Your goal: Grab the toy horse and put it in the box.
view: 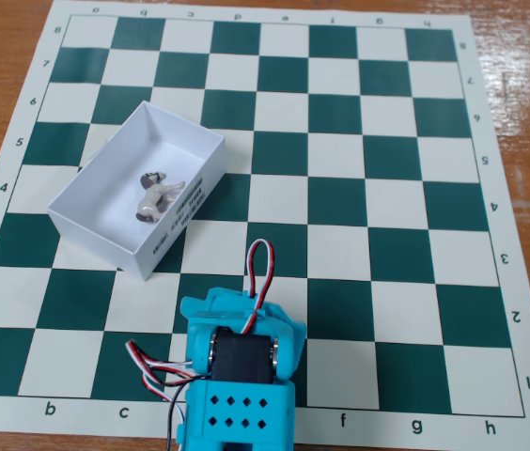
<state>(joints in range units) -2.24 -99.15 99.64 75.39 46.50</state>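
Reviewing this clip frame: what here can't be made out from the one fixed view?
- Hand: hidden in the fixed view, folded under the arm's turquoise body; open or shut cannot be told.
- Arm base: cut off by the bottom edge.
- Black label on the box: print too small to read.
- Toy horse: lies inside the box, but too small to make out its details.
- Box's outer left and far walls: turned away from the camera.
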